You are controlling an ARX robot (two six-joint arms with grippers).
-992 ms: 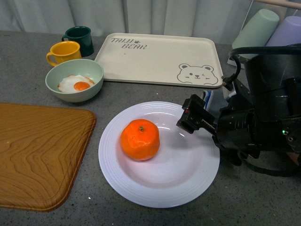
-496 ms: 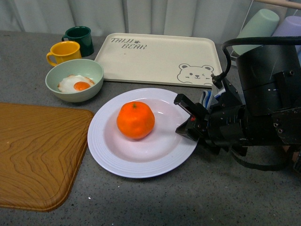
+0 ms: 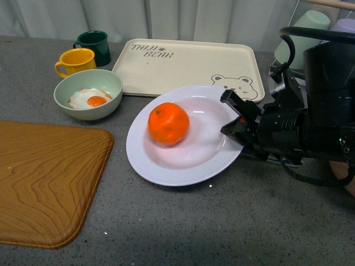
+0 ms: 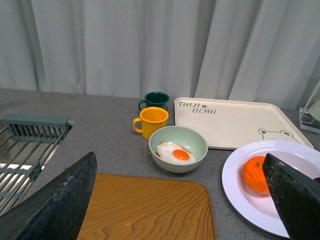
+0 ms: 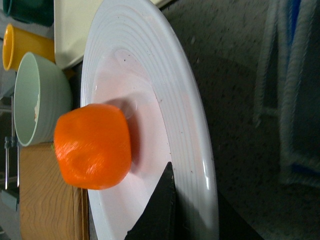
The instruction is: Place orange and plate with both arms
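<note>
The orange [image 3: 168, 123] lies in the white ridged plate [image 3: 166, 169], left of its middle. My right gripper [image 3: 236, 126] is shut on the plate's right rim and holds it tilted, with its far edge over the cream bear tray [image 3: 186, 66]. In the right wrist view one finger [image 5: 159, 210] lies on the rim [image 5: 197, 135] next to the orange [image 5: 92, 145]. My left gripper [image 4: 182, 200] is open and empty above the wooden board [image 4: 145, 207]; its view shows the plate [image 4: 240, 197] and the orange [image 4: 254, 174] to one side.
A pale green bowl with a fried egg [image 3: 87, 95], a yellow mug [image 3: 75, 61] and a dark green mug [image 3: 93, 44] stand at the back left. The wooden board [image 3: 47, 180] lies at the left. Pastel cups [image 3: 302, 33] stand at the back right. A sink rack [image 4: 30, 145] shows in the left wrist view.
My right gripper has lifted the plate with the orange and carried it back and to the right, toward the bear tray. The orange has stayed left of the plate's middle.
</note>
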